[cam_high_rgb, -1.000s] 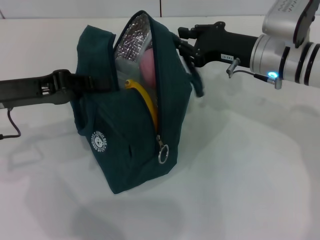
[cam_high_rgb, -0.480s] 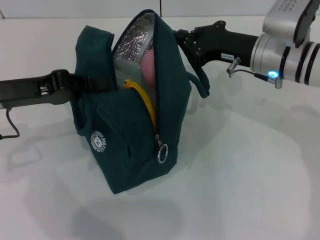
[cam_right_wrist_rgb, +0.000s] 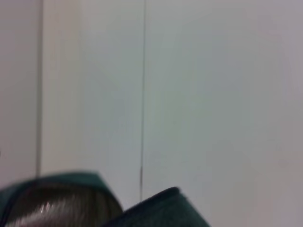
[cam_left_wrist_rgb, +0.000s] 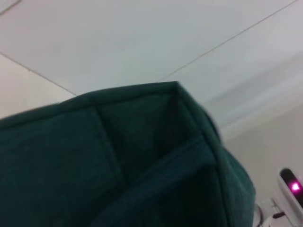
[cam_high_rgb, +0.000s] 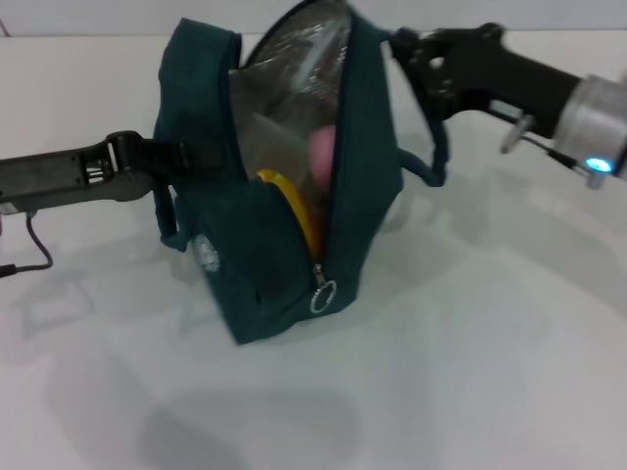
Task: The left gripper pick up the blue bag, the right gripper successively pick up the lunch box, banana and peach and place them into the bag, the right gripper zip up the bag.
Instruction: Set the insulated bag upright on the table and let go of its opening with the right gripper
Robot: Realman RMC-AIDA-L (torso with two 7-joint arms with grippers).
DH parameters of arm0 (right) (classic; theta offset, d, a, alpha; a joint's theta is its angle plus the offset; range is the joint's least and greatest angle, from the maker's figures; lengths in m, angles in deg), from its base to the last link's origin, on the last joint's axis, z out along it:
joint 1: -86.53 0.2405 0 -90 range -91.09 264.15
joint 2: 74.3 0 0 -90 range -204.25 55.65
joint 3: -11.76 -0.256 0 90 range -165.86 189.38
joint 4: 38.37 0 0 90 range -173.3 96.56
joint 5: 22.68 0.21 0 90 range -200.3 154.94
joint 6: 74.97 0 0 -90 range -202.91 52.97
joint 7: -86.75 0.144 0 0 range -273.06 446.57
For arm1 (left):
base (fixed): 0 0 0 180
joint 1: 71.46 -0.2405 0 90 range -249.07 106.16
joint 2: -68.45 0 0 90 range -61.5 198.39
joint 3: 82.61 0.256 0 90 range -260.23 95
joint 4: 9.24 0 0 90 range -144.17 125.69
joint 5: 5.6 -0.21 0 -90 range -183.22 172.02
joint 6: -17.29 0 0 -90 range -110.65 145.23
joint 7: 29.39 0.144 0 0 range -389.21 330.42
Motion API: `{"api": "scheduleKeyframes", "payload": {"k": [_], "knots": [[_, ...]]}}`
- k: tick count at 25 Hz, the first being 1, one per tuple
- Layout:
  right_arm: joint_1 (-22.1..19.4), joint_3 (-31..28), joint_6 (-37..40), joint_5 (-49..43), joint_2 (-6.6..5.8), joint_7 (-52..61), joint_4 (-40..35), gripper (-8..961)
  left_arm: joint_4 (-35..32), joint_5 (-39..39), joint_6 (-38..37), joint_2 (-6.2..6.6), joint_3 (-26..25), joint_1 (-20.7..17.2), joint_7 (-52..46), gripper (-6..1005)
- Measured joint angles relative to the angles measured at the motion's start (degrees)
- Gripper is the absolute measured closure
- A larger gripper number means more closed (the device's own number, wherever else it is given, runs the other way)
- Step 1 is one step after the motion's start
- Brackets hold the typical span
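Observation:
The blue bag (cam_high_rgb: 279,255) stands mid-table, tilted, with its mouth gaping and silver foil lining showing. My left gripper (cam_high_rgb: 168,157) is shut on the bag's left side. The right gripper (cam_high_rgb: 407,51) is at the bag's top right edge, above a drooping handle (cam_high_rgb: 431,166). Inside, the pink peach (cam_high_rgb: 321,157) sits above the yellow banana (cam_high_rgb: 294,211). I cannot tell the lunch box apart from the lining. The ring zipper pull (cam_high_rgb: 322,295) hangs low on the front. Teal fabric (cam_left_wrist_rgb: 118,161) covers the lower part of the left wrist view. The right wrist view catches the bag's rim (cam_right_wrist_rgb: 161,208).
The white table (cam_high_rgb: 490,343) spreads around the bag on every side. A black cable (cam_high_rgb: 34,250) trails below my left arm at the left edge. The right arm's lit indicator (cam_high_rgb: 593,164) glows blue at the far right.
The bag's top swung to the right and its mouth opened wider. The right gripper shifted right and slightly up with it. The left gripper kept its hold, and the round logo turned partly away.

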Motion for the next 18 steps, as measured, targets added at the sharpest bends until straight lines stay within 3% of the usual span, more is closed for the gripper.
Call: {"api": "scheduleKeyframes", "payload": {"k": [9,15,18], "knots": [[-9.05,-8.13,15.64,0.24,-0.96,0.57,-1.97,930,2.94,0.23,-2.3,-0.91,0.04,0.38,1.59,954],[-13.67,-10.79,18.6,0.2,-3.59,3.35,-2.19,931,3.38,1.4,-3.77,-1.27,-0.28,-0.43,2.06,954],[-14.28,-10.89,19.73,0.17,-3.93,3.7,-1.84,931,4.14,3.71,-3.83,-0.94,-0.2,-0.84,2.23,954]]}}
